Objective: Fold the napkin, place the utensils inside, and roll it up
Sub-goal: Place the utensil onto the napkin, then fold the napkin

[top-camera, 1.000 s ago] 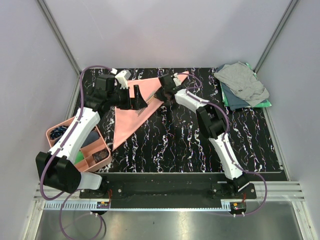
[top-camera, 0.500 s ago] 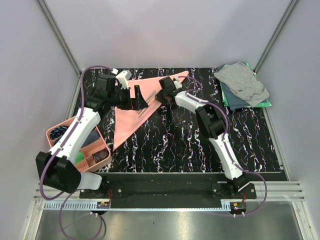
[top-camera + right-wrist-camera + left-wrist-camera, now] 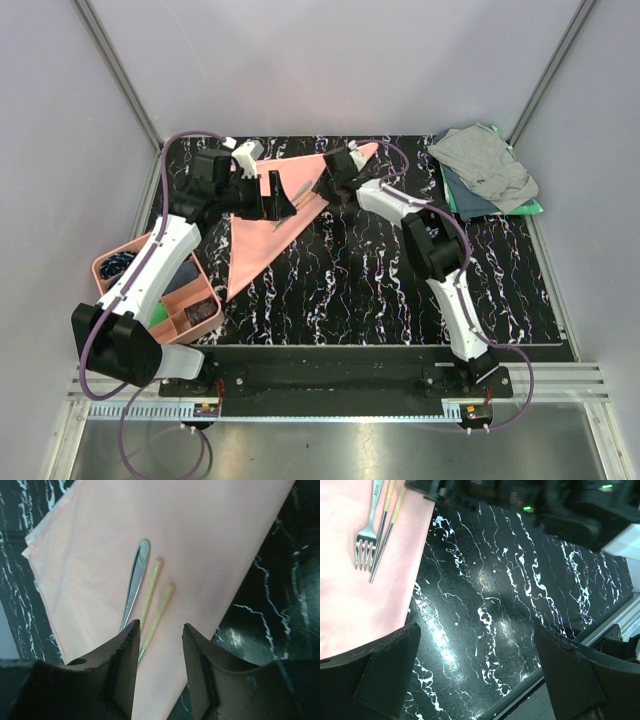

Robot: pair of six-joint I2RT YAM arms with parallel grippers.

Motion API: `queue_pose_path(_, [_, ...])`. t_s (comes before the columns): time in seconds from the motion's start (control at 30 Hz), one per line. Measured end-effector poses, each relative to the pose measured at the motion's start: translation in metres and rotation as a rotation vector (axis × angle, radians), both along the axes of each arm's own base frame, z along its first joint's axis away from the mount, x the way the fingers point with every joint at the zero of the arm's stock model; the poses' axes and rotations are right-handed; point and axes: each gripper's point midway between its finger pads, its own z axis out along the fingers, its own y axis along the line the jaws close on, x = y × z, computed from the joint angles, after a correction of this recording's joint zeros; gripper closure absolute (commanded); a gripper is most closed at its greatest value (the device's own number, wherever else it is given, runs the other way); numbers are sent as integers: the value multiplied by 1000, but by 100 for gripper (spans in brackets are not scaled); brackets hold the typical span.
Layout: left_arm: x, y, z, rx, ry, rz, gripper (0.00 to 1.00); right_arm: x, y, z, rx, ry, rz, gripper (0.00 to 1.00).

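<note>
The right end effector (image 3: 157,655) is hanging low over the napkin (image 3: 210,540) with its fingers apart. The near ends of the utensils (image 3: 150,592) are running into the gap between them, but the fingers are not pinching anything. The fork (image 3: 135,582) and the two sticks (image 3: 161,605) are lying flat on the cloth, side by side and almost parallel. Bundled that close, they should wrap as one.

The left end effector (image 3: 480,680) is spread wide and carrying nothing. It is hovering over the napkin just beside the utensils, and its camera is catching the fork tines and stick tips from the other end. My guess is that it is waiting there, near enough to reach a border of the cloth but clear of the other arm.

In the top view the napkin is lying folded into a long triangle at the far left of the table. Its narrow tip is pointing toward the near edge, and the utensils are sitting in the wide far part between the two arms. With the fold made and the cutlery on the cloth, the placing step looks done and only the rolling is left. For that, one corner will probably need lifting over the bundle.

A grey cloth (image 3: 485,160) on a green cloth (image 3: 520,208) is lying well apart at the far right corner. A pink tray (image 3: 130,262) is sitting at the left edge.
</note>
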Motion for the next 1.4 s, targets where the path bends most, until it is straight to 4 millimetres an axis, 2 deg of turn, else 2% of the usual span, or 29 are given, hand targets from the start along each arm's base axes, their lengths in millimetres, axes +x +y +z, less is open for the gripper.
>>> queue_pose_path(0.1, [0, 0, 0, 0, 0, 0, 1, -1, -17, 25, -16, -43, 22, 55])
queue_pose_path(0.17, [0, 0, 0, 0, 1, 0, 1, 4, -36, 42, -2, -73, 24, 56])
queue_pose_path(0.27, [0, 0, 0, 1, 1, 0, 1, 27, -79, 58, 27, -119, -20, 59])
queue_pose_path(0.3, [0, 0, -1, 1, 2, 1, 1, 40, -100, 60, 35, -138, -48, 61])
queue_pose_path(0.4, [2, 1, -3, 7, 3, 8, 1, 64, -150, 53, 42, -146, -111, 62])
queue_pose_path(0.47, [5, 2, -5, 12, -4, 16, 1, 77, -175, 43, 48, -144, -144, 62])
queue_pose_path(0.53, [7, 4, -9, 23, -5, 29, 1, 89, -188, 29, 58, -142, -158, 61])
queue_pose_path(0.6, [9, 7, -13, 38, -6, 45, 1, 99, -192, 11, 65, -129, -164, 61])
queue_pose_path(0.73, [13, 11, -14, 55, -19, 65, 1, 116, -187, -15, 113, -115, -156, 59])
queue_pose_path(0.87, [16, 14, -15, 73, -27, 85, 1, 141, -179, -14, 188, -159, -151, 55])
queue_pose_path(1.1, [21, 20, -20, 101, -28, 114, 1, 180, -176, -12, 307, -208, -186, 56])
queue_pose_path(1.4, [24, 22, -22, 117, -30, 123, 1, 186, -178, -15, 337, -186, -228, 60])
